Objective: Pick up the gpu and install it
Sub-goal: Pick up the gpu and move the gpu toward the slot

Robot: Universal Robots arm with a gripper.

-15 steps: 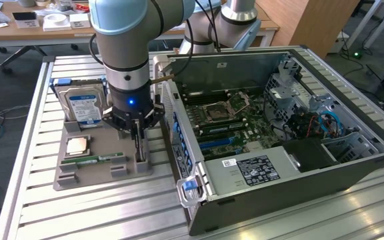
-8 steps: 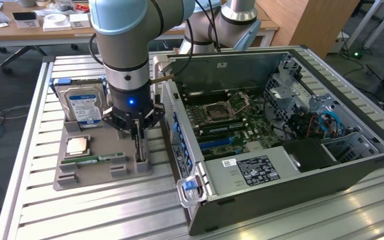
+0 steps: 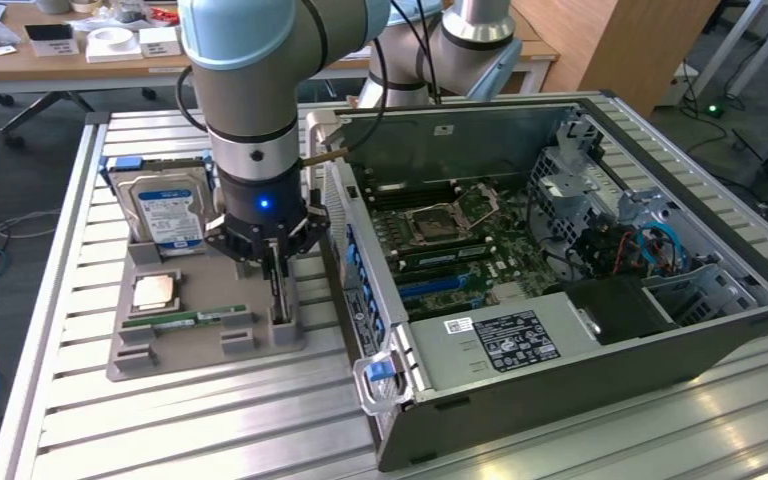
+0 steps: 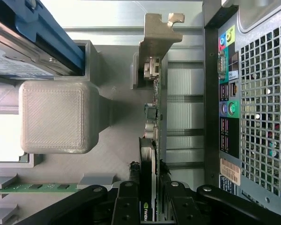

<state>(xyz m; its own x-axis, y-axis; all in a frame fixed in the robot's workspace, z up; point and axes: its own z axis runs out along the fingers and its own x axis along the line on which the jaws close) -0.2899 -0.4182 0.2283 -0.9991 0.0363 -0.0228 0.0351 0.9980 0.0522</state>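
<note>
In the exterior view you see the gpu (image 3: 279,300) standing on its thin edge in the gray holder (image 3: 157,365). The computer case (image 3: 598,350) is at 3 o'clock from it. The arm points straight down, with the gripper (image 3: 271,262) on the card and the hard drive (image 3: 168,215) at 10 o'clock. In the wrist view the black fingers (image 4: 130,199) squeeze the card's two flat sides, away from the metal bracket (image 4: 158,40). The card looks light and stiff but easy to break, so pinch it gently there.
</note>
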